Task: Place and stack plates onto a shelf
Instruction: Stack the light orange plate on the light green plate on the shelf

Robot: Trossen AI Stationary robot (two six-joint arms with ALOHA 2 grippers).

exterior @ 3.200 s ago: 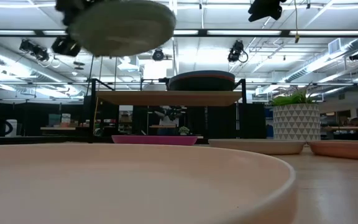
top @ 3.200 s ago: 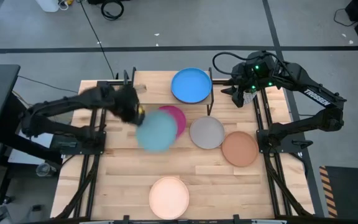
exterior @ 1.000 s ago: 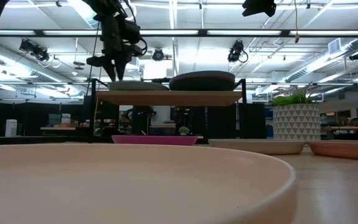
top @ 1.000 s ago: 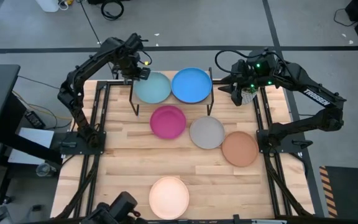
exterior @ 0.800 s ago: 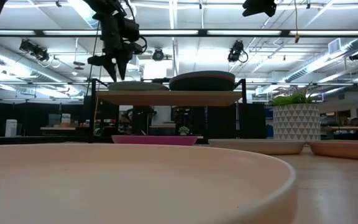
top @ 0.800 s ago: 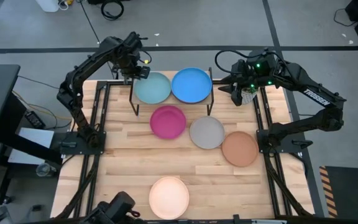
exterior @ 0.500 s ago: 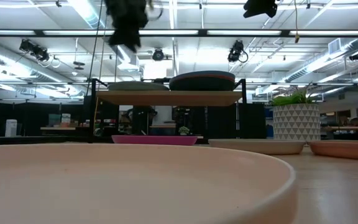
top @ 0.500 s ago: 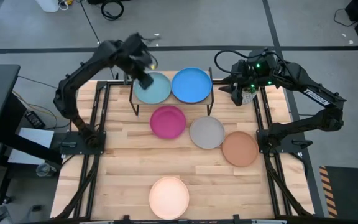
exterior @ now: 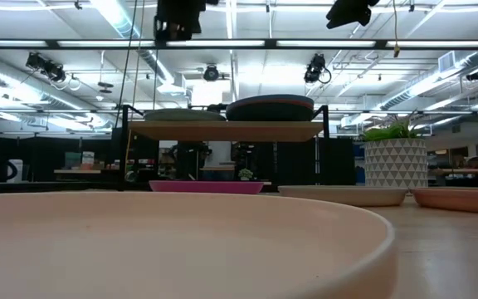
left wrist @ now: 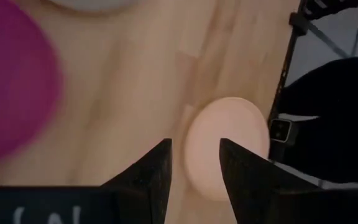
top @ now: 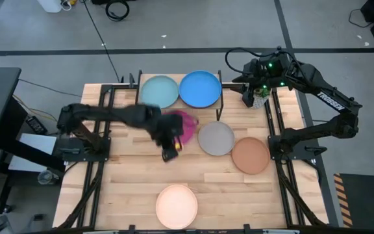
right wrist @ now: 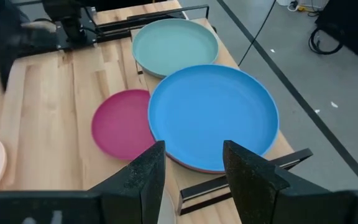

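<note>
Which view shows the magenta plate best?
The right wrist view: the round magenta plate is sharp, only its edge hidden by the blue plate. From above the left arm covers it; the low view shows only its rim; the left wrist view crops it.

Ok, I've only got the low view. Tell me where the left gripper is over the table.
Observer: The left gripper hangs above the table at the edge of the magenta plate that faces away from the shelf.
Operator: Give me its state.
Observer: Open and empty. Its wrist view shows the cream plate on the table beyond it.
Operator: Now list what's on the shelf.
Observer: A light teal plate and a blue plate, side by side.
</note>
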